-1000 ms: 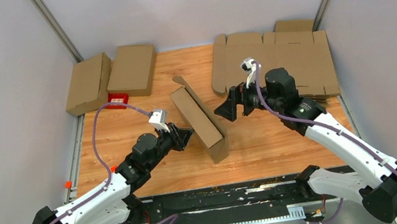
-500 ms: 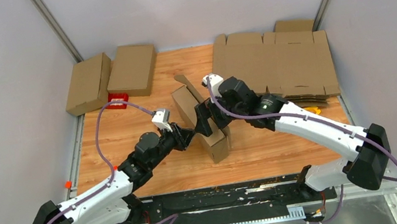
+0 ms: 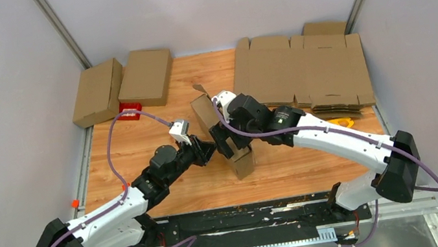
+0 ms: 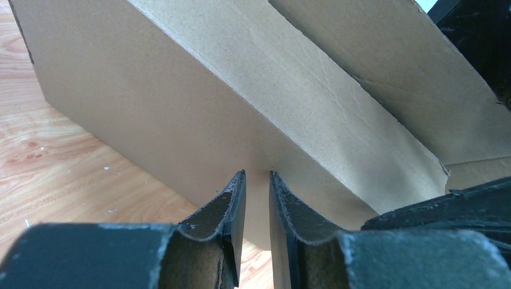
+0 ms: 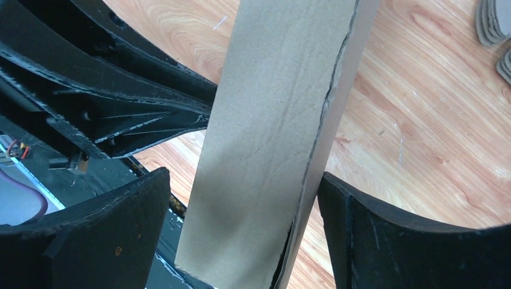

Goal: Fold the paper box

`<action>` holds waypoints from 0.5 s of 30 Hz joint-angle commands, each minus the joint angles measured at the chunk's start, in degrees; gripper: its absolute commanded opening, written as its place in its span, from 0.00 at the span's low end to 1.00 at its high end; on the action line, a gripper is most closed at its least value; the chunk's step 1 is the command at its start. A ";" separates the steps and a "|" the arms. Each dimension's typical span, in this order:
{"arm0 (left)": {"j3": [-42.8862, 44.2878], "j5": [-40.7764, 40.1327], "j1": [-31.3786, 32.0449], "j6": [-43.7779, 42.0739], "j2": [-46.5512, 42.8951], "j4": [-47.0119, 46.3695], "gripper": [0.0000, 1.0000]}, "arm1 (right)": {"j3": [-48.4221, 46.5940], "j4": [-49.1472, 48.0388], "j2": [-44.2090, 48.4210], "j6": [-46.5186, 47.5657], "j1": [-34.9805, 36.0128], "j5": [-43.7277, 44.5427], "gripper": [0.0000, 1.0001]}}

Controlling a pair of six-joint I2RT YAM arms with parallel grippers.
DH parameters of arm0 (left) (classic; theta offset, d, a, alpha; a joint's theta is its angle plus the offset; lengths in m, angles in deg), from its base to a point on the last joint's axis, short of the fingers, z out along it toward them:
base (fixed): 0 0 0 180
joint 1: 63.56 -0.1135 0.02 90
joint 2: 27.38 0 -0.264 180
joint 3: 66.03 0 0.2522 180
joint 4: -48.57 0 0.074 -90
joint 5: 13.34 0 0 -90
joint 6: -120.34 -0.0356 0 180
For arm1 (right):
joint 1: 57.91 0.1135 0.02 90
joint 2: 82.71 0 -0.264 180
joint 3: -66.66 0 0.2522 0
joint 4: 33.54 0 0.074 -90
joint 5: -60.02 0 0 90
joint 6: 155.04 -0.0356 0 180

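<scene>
The brown paper box (image 3: 243, 161) stands as a long narrow shape in the middle of the wooden table, with a flap raised at its far end (image 3: 200, 91). My left gripper (image 3: 207, 150) is slightly open, and its tips rest against the box's left side wall (image 4: 211, 90); in the left wrist view the gripper (image 4: 257, 174) has nothing between its fingers. My right gripper (image 3: 222, 139) is open and reaches over the box from the right. In the right wrist view the gripper (image 5: 243, 174) straddles the box's top face (image 5: 271, 120), one finger on each side.
A stack of flat cardboard sheets (image 3: 301, 75) lies at the back right, with a yellow item (image 3: 337, 123) at its near edge. Two folded boxes (image 3: 97, 92) (image 3: 146, 75) and a small red object (image 3: 130, 108) lie at the back left. A black rail (image 3: 243, 215) runs along the near edge.
My right arm has swung left, from right of the box to over it, so its open fingers now straddle the box. The left arm has barely moved.
</scene>
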 commanded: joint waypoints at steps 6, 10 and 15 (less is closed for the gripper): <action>4.96 -4.50 -0.71 -3.44 -3.78 8.53 0.27 | -1.20 6.79 0.25 3.28 0.74 4.90 0.74; 10.84 -3.64 -5.47 -5.51 -7.32 19.46 0.28 | 0.59 8.06 3.70 4.26 0.70 5.08 0.68; 13.67 -6.02 -11.12 -7.11 -10.23 24.96 0.32 | 2.76 9.58 9.17 6.47 0.79 1.75 0.64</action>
